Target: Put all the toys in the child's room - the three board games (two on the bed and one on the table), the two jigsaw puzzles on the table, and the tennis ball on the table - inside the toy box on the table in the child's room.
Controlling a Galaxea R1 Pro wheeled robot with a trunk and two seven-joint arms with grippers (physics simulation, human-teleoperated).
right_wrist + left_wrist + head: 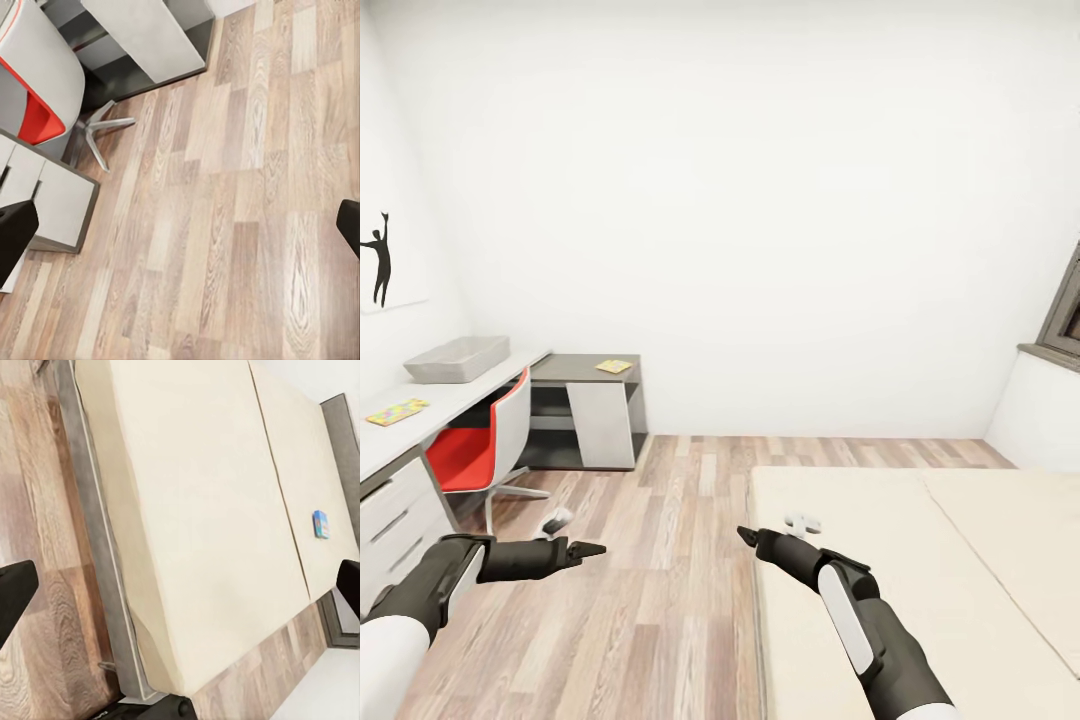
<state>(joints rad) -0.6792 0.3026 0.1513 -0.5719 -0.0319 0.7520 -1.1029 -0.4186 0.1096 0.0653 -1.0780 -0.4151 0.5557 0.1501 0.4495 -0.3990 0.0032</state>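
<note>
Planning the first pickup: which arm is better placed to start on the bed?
Right, probably. The right end effector hangs at the bed's near edge, open and empty; the left end effector is over the floor on the desk side. A small blue box lies far across the bed.

Red chair tucked under the white bench, wood floor, beige bed on the right, dancer picture on the wall.
</note>
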